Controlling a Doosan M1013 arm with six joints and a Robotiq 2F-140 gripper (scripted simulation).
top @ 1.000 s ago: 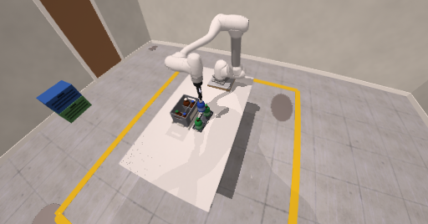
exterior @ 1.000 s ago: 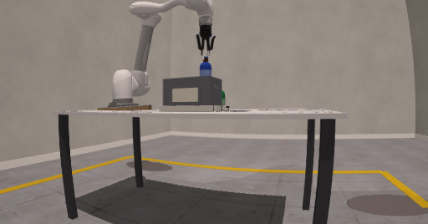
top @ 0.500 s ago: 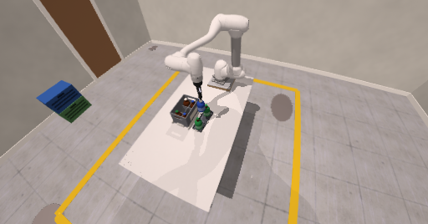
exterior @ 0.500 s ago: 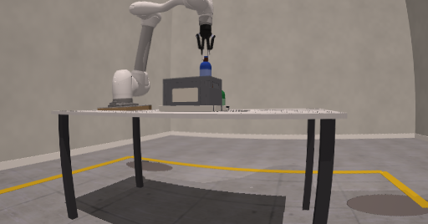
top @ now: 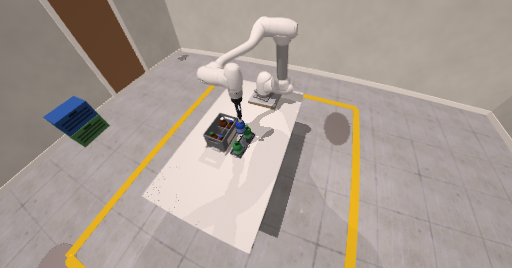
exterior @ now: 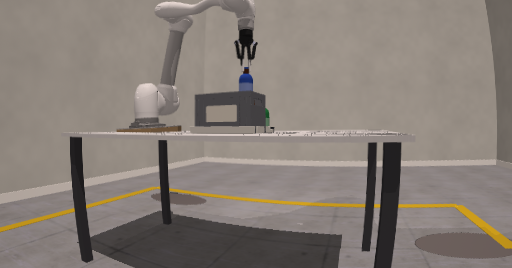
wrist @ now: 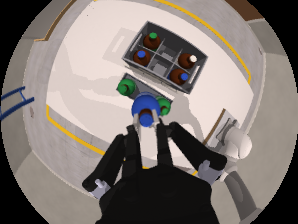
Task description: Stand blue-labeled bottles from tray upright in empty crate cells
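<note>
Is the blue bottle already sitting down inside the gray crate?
No, in the side view the blue bottle hangs from the gripper above the crate rim.

You have one grey crate (wrist: 198, 70) in the upper middle of the wrist view, with four bottles standing in its cells: caps green, white and two blue. Just below it sits one tray (top: 243, 152), with two green bottles (wrist: 125, 87) visible on it. One blue bottle (wrist: 144, 104) sits at frame centre. One white table (top: 220, 200) carries it all.
</note>
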